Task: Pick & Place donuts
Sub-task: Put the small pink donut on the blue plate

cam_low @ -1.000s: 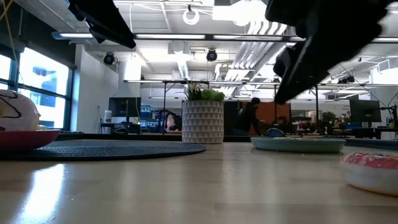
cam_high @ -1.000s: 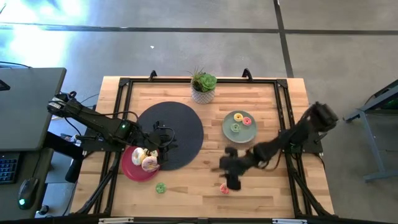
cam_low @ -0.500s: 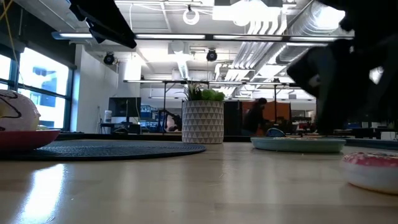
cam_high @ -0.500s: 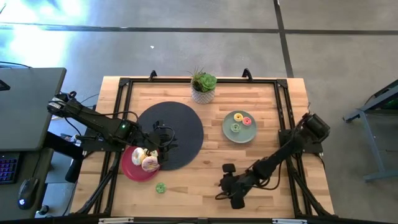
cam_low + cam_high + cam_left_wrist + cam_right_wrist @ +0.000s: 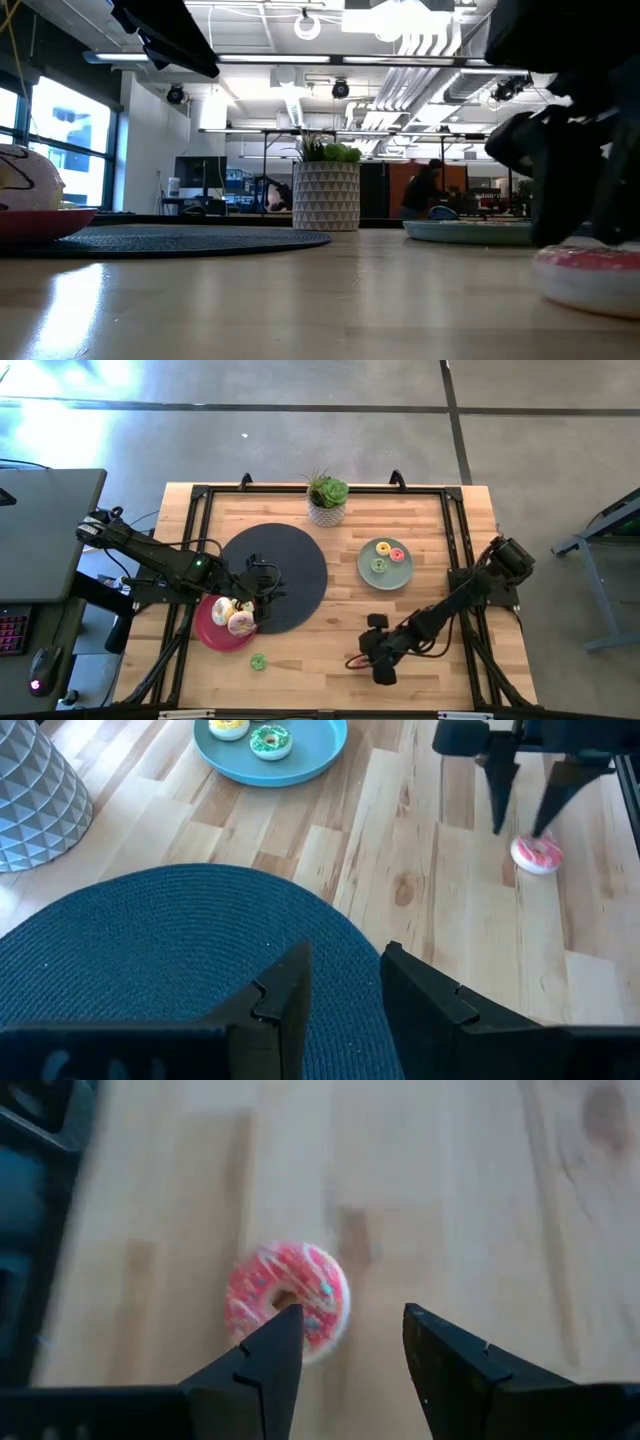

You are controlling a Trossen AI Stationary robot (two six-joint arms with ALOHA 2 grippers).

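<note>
Right gripper [image 5: 520,820] now lowered right over pink donut [image 5: 287,1298] near front edge of table [image 5: 300,520]; half a second back it was sat a bit further left. Fingers spread, nothing gripped, donut seen just ahead of the tips. Left gripper [image 5: 343,982] unchanged, parked over dark mat [image 5: 150,950] by pink plate [image 5: 205,628], fingers parted, empty.

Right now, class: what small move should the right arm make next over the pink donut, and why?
Probably lower and centre the right gripper so its open fingers straddle the pink donut. The donut lies flat on the table, off to one finger's side rather than between both, as the left wrist view also suggests.
</note>
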